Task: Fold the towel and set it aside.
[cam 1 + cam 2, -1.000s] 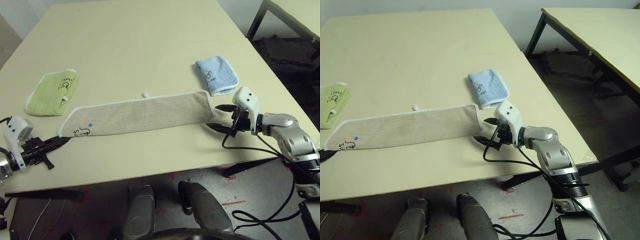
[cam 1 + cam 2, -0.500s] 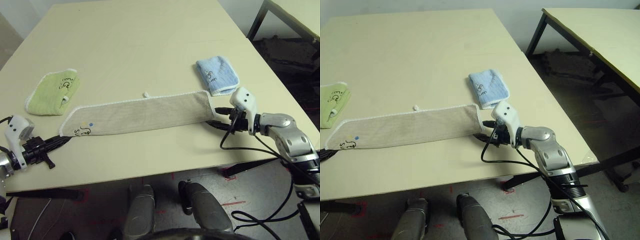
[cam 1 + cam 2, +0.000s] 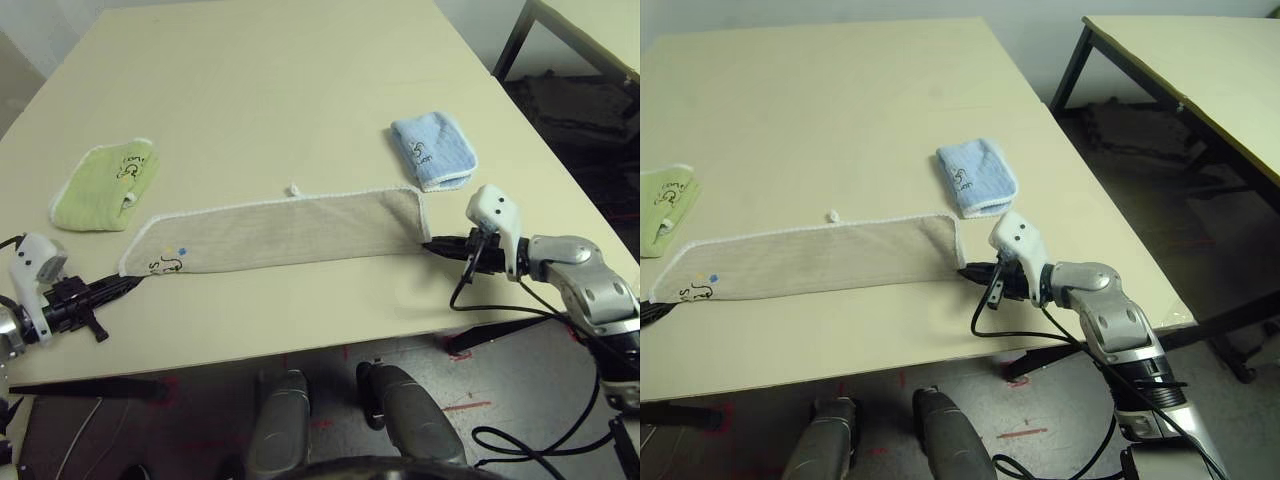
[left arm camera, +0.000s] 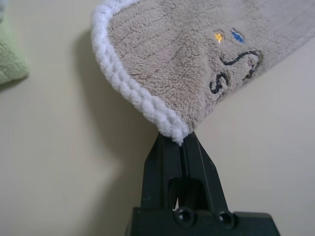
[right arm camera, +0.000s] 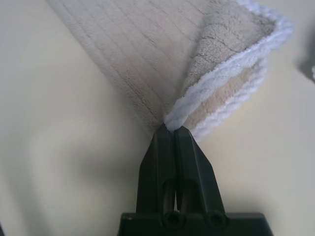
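Observation:
The beige towel lies as a long folded strip across the near part of the table, white edging along its far edge and both ends and a dark logo near its left end. My left gripper is shut on the towel's near left corner, which it pinches at the white edging. At the other end my right gripper is shut on the near right corner, where two layers meet between its fingers. Both arms hang low at the table's front edge.
A folded light-green towel lies at the left, behind the strip's left end. A folded light-blue towel lies at the right, just behind my right gripper. A small white loop sticks out of the towel's far edge.
My right gripper, open beside the towel's right end a second ago, has closed on its near right corner. The left gripper has kept its hold.

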Robot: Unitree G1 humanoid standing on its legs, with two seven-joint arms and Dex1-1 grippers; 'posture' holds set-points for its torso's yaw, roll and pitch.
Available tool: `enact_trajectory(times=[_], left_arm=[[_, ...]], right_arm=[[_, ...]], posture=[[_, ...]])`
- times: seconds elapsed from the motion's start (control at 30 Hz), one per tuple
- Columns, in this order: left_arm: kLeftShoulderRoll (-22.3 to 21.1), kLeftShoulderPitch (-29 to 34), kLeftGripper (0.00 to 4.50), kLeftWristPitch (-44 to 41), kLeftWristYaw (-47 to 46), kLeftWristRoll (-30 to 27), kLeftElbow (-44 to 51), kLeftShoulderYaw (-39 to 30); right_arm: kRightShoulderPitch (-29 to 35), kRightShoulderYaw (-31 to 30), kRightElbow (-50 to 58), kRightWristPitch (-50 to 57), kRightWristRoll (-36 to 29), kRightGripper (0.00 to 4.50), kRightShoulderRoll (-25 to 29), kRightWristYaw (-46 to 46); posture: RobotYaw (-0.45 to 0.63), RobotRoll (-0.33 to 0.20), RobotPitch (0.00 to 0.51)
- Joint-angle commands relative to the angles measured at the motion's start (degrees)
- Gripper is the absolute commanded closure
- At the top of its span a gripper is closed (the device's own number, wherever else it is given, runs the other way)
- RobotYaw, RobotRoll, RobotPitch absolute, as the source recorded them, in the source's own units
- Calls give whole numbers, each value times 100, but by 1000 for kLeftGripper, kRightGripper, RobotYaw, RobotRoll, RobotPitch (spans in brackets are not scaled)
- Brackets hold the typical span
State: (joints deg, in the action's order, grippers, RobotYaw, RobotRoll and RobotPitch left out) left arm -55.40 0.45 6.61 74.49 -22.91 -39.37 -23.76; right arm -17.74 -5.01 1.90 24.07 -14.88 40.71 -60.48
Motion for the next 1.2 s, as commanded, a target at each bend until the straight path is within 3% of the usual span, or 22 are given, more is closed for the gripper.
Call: enact_trajectory(times=[0.03, 0.2, 0.3, 0.4, 0.63, 0.67, 0.77, 0.93, 1.1, 1.2], left_arm=[[-67, 174, 4500, -78, 83, 47, -41, -27], [-215, 170, 4500, -14, 80, 63, -240, -138], [-307, 93, 4500, -5, 65, 82, -318, -133], [-429, -21, 3767, 51, 67, 119, -433, -110], [-757, -139, 1358, 105, 597, -74, -628, -311], [-809, -131, 1050, 106, 735, -141, -651, -383], [-967, -119, 13, 126, 1185, -335, -750, -645], [-1165, -17, 13, 406, 1792, -689, -743, -904], [-1394, 234, 13, 583, 1801, -1240, -346, -702], [-1505, 368, 13, 667, 1801, -1513, -35, -443]], right_arm=[[61, 60, 20, -4, -37, 4472, 82, -33], [40, -7, 20, 127, -38, 4472, 179, -139], [9, -14, -7, 243, -80, 3778, 330, -311], [-233, 76, -167, 373, -182, 2739, 412, -412], [-726, 174, -760, 938, -346, 150, 618, -624], [-798, 190, -841, 1123, -393, 0, 625, -627], [-1104, 181, -1118, 1933, -602, 0, 593, -658], [-1677, 52, -1543, 3831, -1153, 0, 560, -830], [-2382, 94, -2035, 5599, -1654, 0, 319, -714], [-2685, -20, -2371, 6112, -1702, 0, 163, -540]], posture=[[-66, 0, 185], [-62, 0, 184], [-60, 0, 183], [-62, 0, 183], [-67, 0, 184], [-67, 0, 184], [-61, 0, 184], [-41, 0, 184], [-19, 0, 185], [-13, 0, 186]])
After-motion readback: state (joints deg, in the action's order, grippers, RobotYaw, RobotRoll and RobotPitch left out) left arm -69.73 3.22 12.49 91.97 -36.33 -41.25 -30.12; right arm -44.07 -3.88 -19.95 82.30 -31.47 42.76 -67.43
